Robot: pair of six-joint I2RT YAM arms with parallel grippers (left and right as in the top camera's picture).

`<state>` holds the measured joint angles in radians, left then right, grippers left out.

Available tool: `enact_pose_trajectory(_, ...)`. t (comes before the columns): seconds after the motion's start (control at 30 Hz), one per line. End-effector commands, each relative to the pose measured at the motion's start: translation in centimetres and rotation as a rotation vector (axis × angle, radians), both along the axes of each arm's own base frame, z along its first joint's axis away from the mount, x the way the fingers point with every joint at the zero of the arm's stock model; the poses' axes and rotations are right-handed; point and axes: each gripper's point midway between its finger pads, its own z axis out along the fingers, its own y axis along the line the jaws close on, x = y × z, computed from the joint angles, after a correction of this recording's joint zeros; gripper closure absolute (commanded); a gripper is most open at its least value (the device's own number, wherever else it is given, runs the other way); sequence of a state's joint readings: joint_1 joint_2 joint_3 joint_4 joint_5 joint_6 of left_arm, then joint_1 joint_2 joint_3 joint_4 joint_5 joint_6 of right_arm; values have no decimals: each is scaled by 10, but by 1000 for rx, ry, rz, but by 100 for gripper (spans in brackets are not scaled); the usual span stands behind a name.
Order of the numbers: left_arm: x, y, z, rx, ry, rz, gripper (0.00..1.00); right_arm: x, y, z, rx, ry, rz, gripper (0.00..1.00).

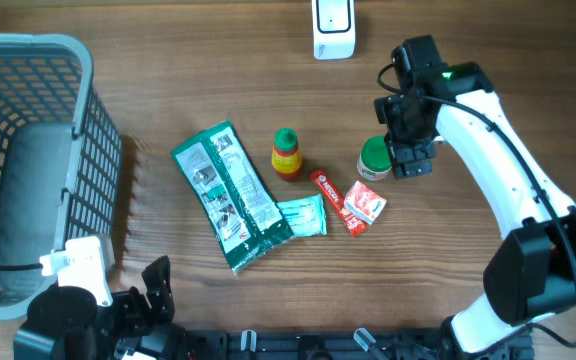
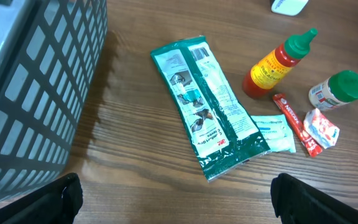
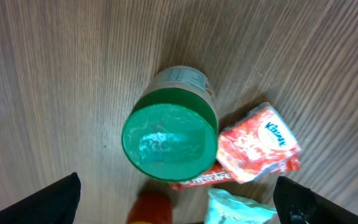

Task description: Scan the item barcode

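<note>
Jar with green lid stands on the table, with the right gripper spread wide over it, a little toward its 3 o'clock.

Both claws are spread and hold nothing; the left gripper sits at the table's 7 o'clock. The red tissue pack at the jar's 6 o'clock seems to touch it, though the view is unclear. If the fingers close off-centre, the jar may tip, or the pack may be pinched too, and the barcode may face away from the white scanner at 11 o'clock.
</note>
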<state>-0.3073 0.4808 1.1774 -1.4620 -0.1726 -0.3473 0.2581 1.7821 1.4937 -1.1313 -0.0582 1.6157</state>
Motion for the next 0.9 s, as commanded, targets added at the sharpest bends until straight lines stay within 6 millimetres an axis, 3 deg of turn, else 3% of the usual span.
enact_pose_trajectory(0.0, 1, -1, 0, -11, 4, 5, 0, 2, -4, -22, -23, 56, -67, 0)
enact_pose_trajectory(0.17, 1, -1, 0, -11, 4, 5, 0, -2, 2, -66, -20, 178, -59, 0)
enact_pose_trajectory(0.23, 1, -1, 0, -11, 4, 5, 0, 5, 4, -84, -24, 182, -31, 0)
enact_pose_trajectory(0.33, 1, -1, 0, -11, 4, 5, 0, 8, 3, -92, -38, 173, 44, 1)
enact_pose_trajectory(0.4, 1, -1, 0, -11, 4, 5, 0, 11, 1, -92, -59, 154, 166, 20)
enact_pose_trajectory(0.5, 1, -1, 0, -11, 4, 5, 0, 15, -5, -91, -108, 120, 460, 31)
enact_pose_trajectory(0.57, 1, -1, 0, -11, 4, 5, 0, 28, -2, -85, -140, 39, 926, 30)
enact_pose_trajectory(0.67, 1, -1, 0, -11, 4, 5, 0, 35, 1, -75, -172, -27, 1307, 16)
enact_pose_trajectory(0.77, 1, -1, 0, -11, 4, 5, 0, 31, 0, -72, -171, -21, 1347, 0)
enact_pose_trajectory(0.8, 1, -1, 0, -11, 4, 5, 0, 29, 0, -66, -167, -15, 1311, 0)
enact_pose_trajectory(0.87, 1, -1, 0, -11, 4, 5, 0, 25, -1, -29, -159, -10, 1185, 0)
